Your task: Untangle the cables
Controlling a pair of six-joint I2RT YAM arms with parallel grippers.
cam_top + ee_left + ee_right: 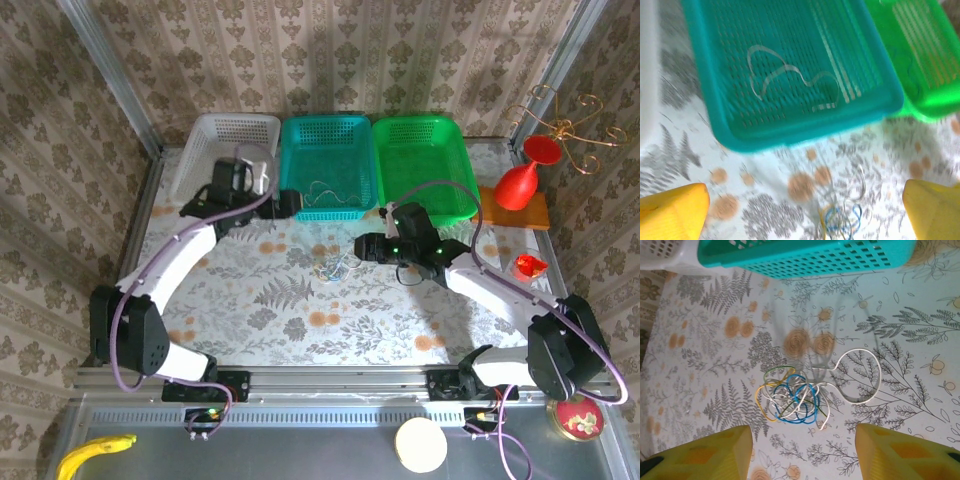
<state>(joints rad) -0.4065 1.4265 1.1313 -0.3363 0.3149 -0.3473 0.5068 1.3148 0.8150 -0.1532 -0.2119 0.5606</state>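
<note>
Right fingers [363, 247]: partly open with nothing between them, low over the middle of the counter [300, 330].
Cables [790, 400]: a loose bunch of blue, yellow, green and white cords lying flat on the counter, at 8 o'clock of the right fingers in the top view. In the right wrist view one white loop trails out toward 2 o'clock. Neither pair of fingers touches them.
Left fingers [288, 203]: spread wide and empty, at 11 o'clock of the bunch, just beside the teal basket's near wall.
Teal basket [330, 150]: at the counter's far edge, with one pale cable [788, 68] lying in waves on its floor.
White basket [215, 135]: at 9 o'clock of the teal basket, touching it.
Green basket [420, 150]: at 3 o'clock of the teal basket, touching it.
</note>
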